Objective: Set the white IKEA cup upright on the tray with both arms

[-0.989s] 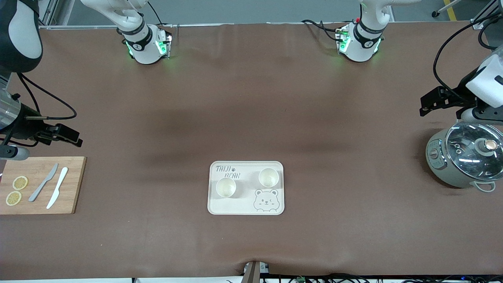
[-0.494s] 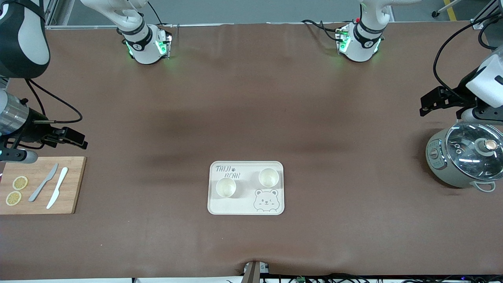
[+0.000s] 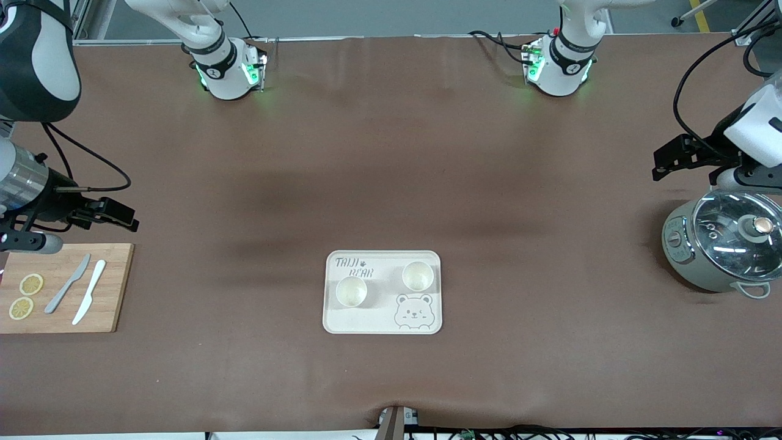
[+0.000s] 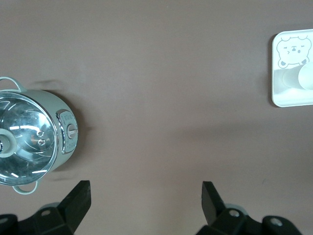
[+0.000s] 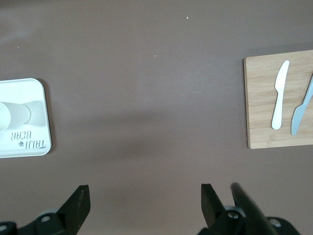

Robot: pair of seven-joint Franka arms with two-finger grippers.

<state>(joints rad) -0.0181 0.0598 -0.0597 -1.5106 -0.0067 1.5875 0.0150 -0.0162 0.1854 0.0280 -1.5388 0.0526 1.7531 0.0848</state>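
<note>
We logged one tray (image 3: 382, 322) mid-table holding two upright cups (image 3: 351, 291), (image 3: 418, 275); one board (image 3: 116, 287) carried two knives and two lemon slices; one lidded pot (image 3: 721, 244). Left gripper (image 4: 145, 193) and right gripper (image 5: 145, 196) hovered spread wide, empty.

grey "taiji bear" lettering with a paw mark on the cream tray (image 3: 330, 318), above a bear-face drawing

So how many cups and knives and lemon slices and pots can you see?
Cups: 2, upright on the tray
Knives: 2, on the cutting board
Lemon slices: 2
Pots: 1
Total: 7
</note>
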